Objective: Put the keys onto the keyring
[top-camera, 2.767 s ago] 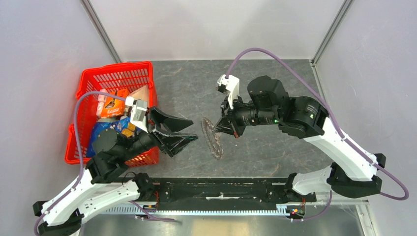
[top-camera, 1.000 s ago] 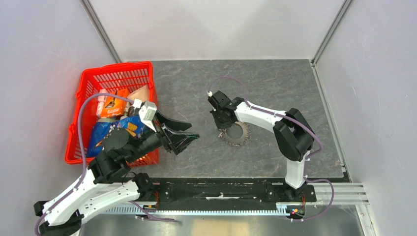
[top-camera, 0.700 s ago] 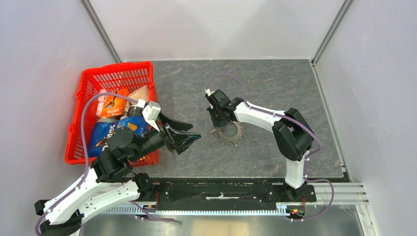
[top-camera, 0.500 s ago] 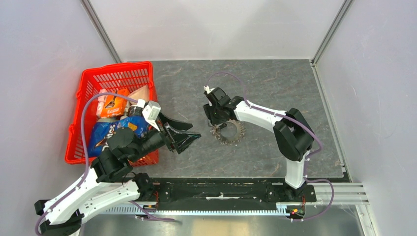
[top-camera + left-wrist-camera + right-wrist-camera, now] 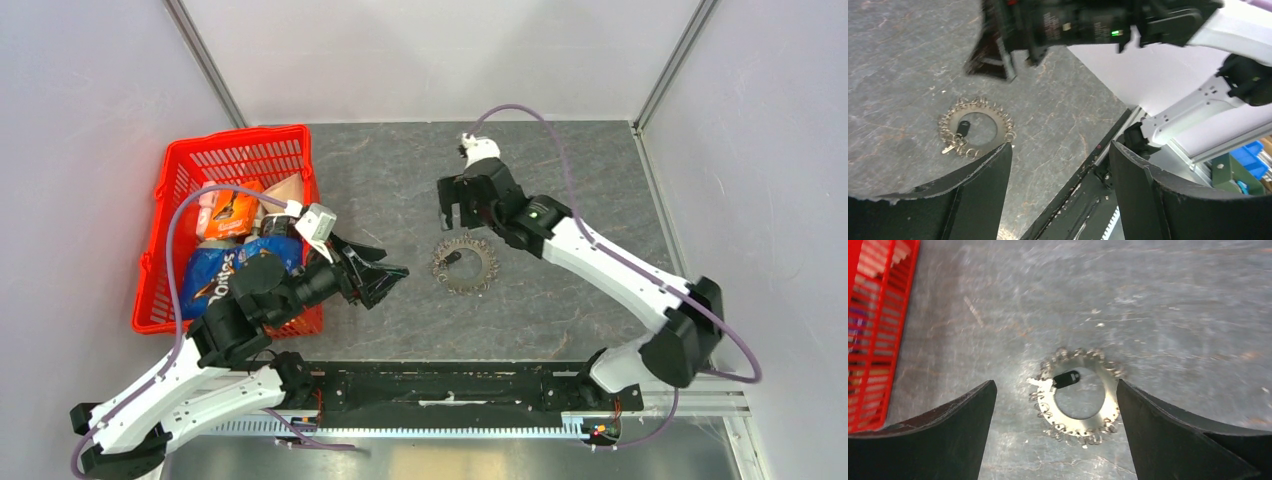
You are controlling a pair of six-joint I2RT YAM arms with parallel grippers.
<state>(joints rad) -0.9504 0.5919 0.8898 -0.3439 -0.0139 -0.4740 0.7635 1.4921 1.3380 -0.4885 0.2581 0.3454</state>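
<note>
The keyring (image 5: 463,267) lies flat on the grey table, a metal ring fringed with small silvery rings. A tiny black key (image 5: 455,256) rests across its inner left rim. In the right wrist view the keyring (image 5: 1075,424) and the black key (image 5: 1066,378) sit below my right gripper (image 5: 1056,385), which is open, empty and raised off them. From above, my right gripper (image 5: 460,214) hovers just behind the ring. My left gripper (image 5: 390,272) is open and empty to the ring's left. Its own view shows the keyring (image 5: 998,125) and key (image 5: 962,128) beyond its fingers (image 5: 983,190).
A red basket (image 5: 235,150) full of snack packets stands at the left, behind the left arm; its mesh wall (image 5: 878,315) shows in the right wrist view. The black rail (image 5: 450,385) runs along the near table edge. Pale walls close in the back and sides.
My right gripper has opened and pulled up and back from the keyring, which now lies flat by itself. The left gripper has edged slightly toward the ring.
</note>
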